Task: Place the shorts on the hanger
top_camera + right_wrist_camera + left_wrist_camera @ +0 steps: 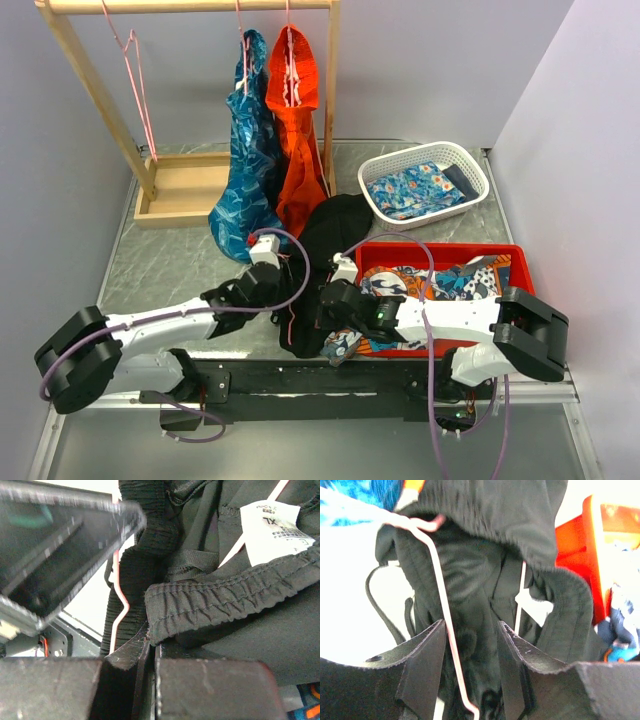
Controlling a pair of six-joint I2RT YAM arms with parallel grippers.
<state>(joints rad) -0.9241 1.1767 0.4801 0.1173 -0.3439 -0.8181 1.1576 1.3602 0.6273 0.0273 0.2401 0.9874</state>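
In the centre of the top view I see the shorts (330, 235) lying crumpled on the table (170, 265), running from just below the hanging orange-red garment (298, 150) toward the lower middle of the frame, with their right side against the red bin (512, 258). The 2 arms meet over them. The left end effector (471, 630) is spread, and in its wrist view the pink hanger (441, 600) runs down between its fingers, close to the left finger, with black fabric behind it. The right end effector (150, 652) is pressed together, pinching the gathered waistband of the shorts at the lower middle of its view. A white size label (277, 530) shows at the upper right there, and a pink wire crosses behind it.
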